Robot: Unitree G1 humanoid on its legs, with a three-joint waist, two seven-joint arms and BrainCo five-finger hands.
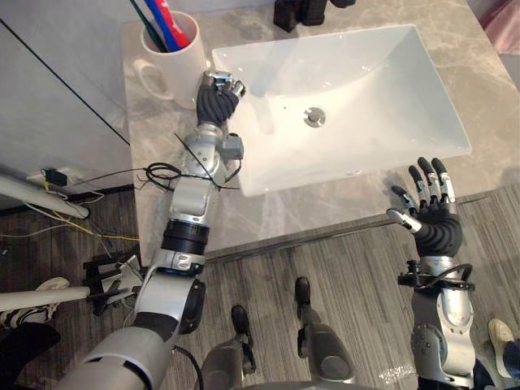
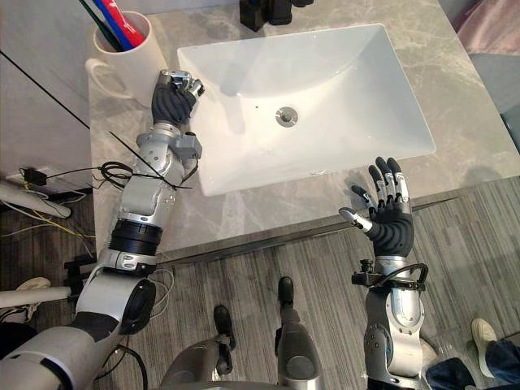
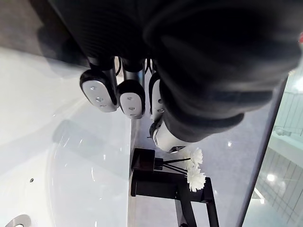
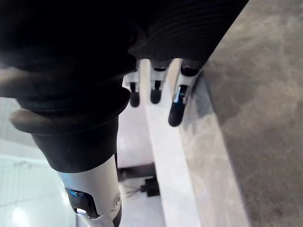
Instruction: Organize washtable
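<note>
A white mug (image 1: pixel 172 63) holding red, blue and dark toothbrushes (image 1: pixel 166 23) stands at the back left of the grey stone counter (image 1: pixel 162 203). My left hand (image 1: pixel 218 91) rests just right of the mug, at the left rim of the white sink (image 1: pixel 382 81), with its fingers (image 3: pixel 99 90) curled and nothing in them. My right hand (image 1: pixel 432 213) hovers off the counter's front edge, left of the sink's front right corner, its fingers (image 4: pixel 175 106) straight and holding nothing.
A black tap (image 1: pixel 299 11) stands behind the sink, with a small black holder of white flowers (image 3: pixel 194 171) beside it. The drain (image 1: pixel 314 117) sits mid-basin. A person's shoes (image 1: pixel 500 333) show on the wooden floor at the lower right.
</note>
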